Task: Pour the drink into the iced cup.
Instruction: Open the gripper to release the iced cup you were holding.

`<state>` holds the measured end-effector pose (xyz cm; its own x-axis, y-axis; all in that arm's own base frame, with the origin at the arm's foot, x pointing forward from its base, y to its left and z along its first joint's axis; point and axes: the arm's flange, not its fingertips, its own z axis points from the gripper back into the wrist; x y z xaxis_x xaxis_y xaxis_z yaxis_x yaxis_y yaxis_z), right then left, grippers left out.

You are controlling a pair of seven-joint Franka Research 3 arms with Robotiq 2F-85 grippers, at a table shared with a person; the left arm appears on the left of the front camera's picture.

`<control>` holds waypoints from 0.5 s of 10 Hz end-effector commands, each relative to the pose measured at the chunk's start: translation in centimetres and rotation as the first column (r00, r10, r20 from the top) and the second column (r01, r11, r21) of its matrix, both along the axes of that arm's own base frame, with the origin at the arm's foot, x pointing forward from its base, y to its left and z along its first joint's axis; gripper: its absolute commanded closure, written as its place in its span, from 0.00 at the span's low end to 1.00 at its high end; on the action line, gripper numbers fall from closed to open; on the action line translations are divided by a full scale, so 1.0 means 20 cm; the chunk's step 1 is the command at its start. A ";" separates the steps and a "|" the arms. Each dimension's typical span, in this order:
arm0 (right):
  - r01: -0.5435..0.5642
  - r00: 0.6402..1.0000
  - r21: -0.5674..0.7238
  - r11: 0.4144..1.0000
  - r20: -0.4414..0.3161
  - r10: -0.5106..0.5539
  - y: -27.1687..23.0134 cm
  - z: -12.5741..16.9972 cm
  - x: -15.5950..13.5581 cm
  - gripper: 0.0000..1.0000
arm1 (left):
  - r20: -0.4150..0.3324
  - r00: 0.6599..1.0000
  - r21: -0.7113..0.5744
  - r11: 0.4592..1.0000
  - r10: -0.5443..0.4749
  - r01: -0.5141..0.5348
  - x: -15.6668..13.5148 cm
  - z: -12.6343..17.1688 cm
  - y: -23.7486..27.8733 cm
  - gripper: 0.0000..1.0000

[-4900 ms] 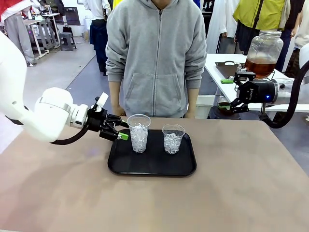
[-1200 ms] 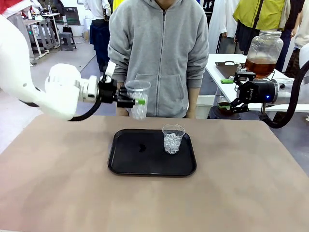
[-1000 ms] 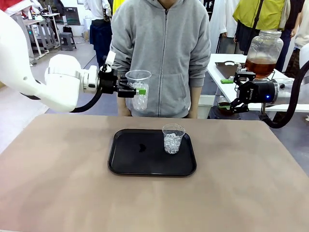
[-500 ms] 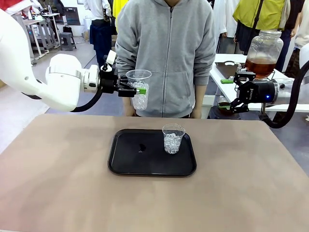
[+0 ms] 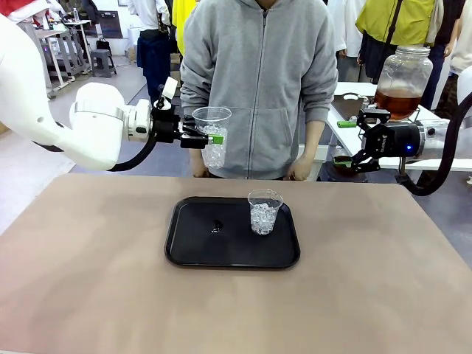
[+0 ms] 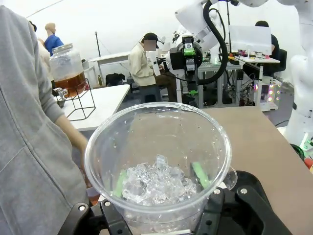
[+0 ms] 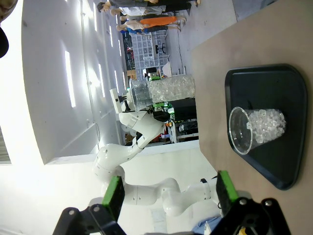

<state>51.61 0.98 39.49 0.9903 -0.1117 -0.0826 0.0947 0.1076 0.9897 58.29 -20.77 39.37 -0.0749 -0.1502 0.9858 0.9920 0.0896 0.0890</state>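
- Left jaws: pinching the held iced cup (image 5: pixel 212 136) by its wall, about halfway down. The cup is upright, with ice (image 6: pixel 157 178) heaped in its lower part and no liquid visible in it.
- Right jaws: spread wide with nothing between them. They hang past the far corner of the table (image 5: pixel 369 295), just in front of and below the dispenser jar (image 5: pixel 403 77).
- Drink (image 5: pixel 398 102): amber liquid in the lower part of the dispenser jar, close behind the right jaws and well apart from the left jaws.
- Second iced cup (image 5: pixel 265 212): upright on the black tray (image 5: pixel 192 251), below the left jaws and off to their side, between the two pairs of jaws.
- Progress (judged): one cup is grasped and lifted clear of the tray. Bringing cup and drink together is still to do, as is the pour itself; neither cup shows any drink.
- Change from the earliest frame: both cups then stood on the tray, with the left jaws spread at the side of the nearer one. That cup is now raised high in front of the person (image 5: pixel 258 81).
- Change over the last second: the left jaws and their cup have hardly shifted. The person has stepped sideways toward the jar, and the right jaws are unchanged.
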 end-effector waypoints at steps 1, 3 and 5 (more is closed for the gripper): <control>0.001 1.000 0.000 1.000 0.004 -0.001 0.00 0.01 0.00 0.00 | 0.015 1.000 -0.004 1.000 0.001 -0.001 -0.01 0.02 0.00 0.38; 0.001 1.000 0.000 1.000 0.004 -0.001 0.00 0.01 0.00 0.00 | 0.015 1.000 -0.004 1.000 0.001 -0.001 -0.01 0.02 0.00 0.38; 0.001 1.000 0.000 1.000 0.004 -0.001 0.00 0.01 0.00 0.00 | 0.015 1.000 -0.004 1.000 0.001 -0.001 -0.01 0.02 0.00 0.38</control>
<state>51.61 0.98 39.49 0.9903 -0.1117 -0.0826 0.0947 0.1076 0.9897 58.29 -20.77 39.37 -0.0749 -0.1502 0.9858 0.9920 0.0896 0.0890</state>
